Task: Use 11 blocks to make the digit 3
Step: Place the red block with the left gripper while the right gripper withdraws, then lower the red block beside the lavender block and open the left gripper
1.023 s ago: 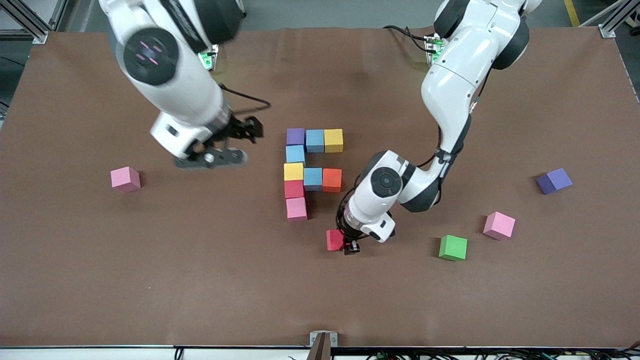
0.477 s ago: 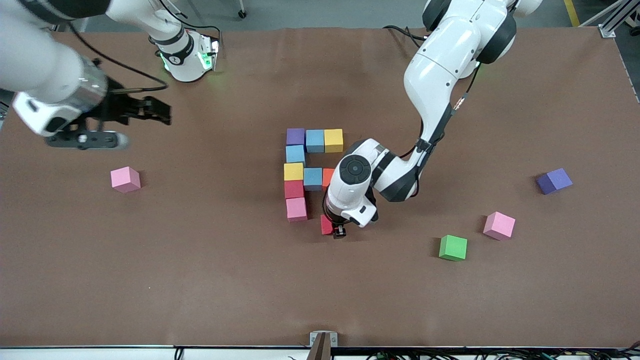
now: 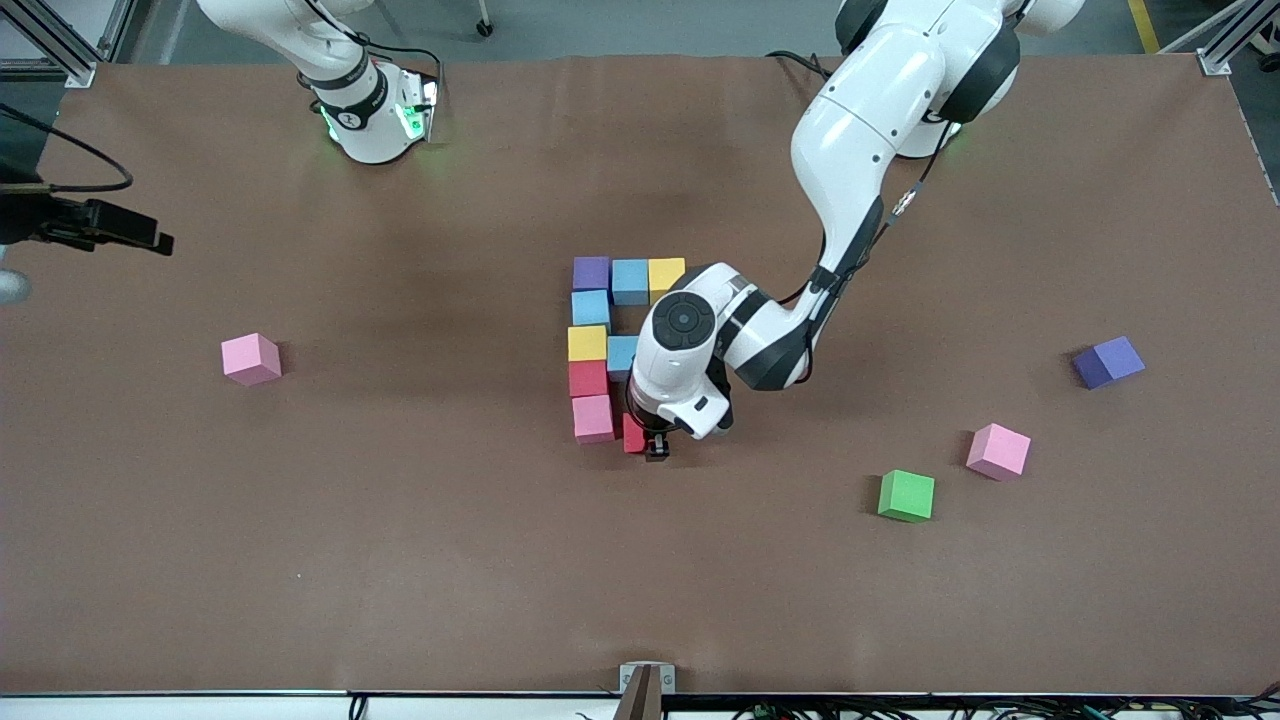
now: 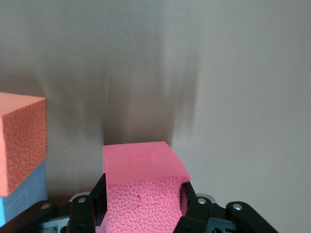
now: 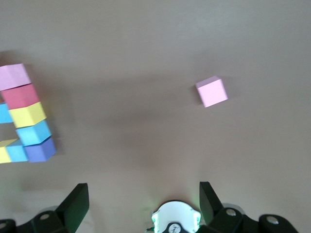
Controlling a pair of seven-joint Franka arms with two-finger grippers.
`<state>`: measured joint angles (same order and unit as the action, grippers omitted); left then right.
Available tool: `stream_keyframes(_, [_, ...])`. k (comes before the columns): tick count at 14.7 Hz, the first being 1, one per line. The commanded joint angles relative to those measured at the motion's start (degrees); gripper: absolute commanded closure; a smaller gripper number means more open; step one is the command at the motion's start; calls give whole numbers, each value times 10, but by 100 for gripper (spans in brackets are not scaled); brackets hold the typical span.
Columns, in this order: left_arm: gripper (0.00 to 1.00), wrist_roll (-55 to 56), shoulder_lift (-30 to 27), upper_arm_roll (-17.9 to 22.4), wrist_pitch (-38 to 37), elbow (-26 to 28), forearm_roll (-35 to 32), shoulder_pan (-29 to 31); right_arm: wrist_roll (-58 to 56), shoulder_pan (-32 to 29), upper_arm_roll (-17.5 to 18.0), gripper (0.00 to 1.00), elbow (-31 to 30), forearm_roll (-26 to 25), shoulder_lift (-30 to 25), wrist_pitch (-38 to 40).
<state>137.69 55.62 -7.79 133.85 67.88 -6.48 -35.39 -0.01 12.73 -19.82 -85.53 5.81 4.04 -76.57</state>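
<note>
My left gripper [image 3: 647, 443] is shut on a red block [image 3: 632, 433], which looks deep pink between the fingers in the left wrist view [image 4: 142, 182]. It holds the block low, right beside the pink block [image 3: 593, 418] at the near end of the figure. The figure's edge column runs purple [image 3: 591, 272], light blue [image 3: 590, 307], yellow [image 3: 587, 343], red [image 3: 588, 378], pink. A light blue [image 3: 630, 281] and a yellow block [image 3: 665, 274] extend the farthest row. The orange block [image 4: 22, 141] stands beside the held one; the arm hides it from the front. My right gripper [image 5: 142, 188] is open and empty, off at the right arm's end of the table.
Loose blocks lie apart from the figure: a pink one [image 3: 251, 358] toward the right arm's end, and a green [image 3: 906, 495], a pink [image 3: 997, 451] and a purple one [image 3: 1108, 361] toward the left arm's end. The left arm's wrist hangs over the figure's middle row.
The left gripper has carried the red block from open table up against the pink block. The right arm has swung away from the figure toward its end of the table.
</note>
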Motion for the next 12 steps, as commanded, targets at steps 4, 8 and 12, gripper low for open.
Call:
stream_keyframes(4, [87,9,-5,7,17,5,-12,-7,-12,-10,14,0,-48,-28,-25,-40])
stream_keyframes(8, [87,11,-2,6,17,8,-11,-12,-12,-3,21,0,-48,-57,-33,-58])
stream_keyframes(12, [87,10,2,5,17,10,-11,-15,-12,-2,21,0,-47,-58,-33,-69])
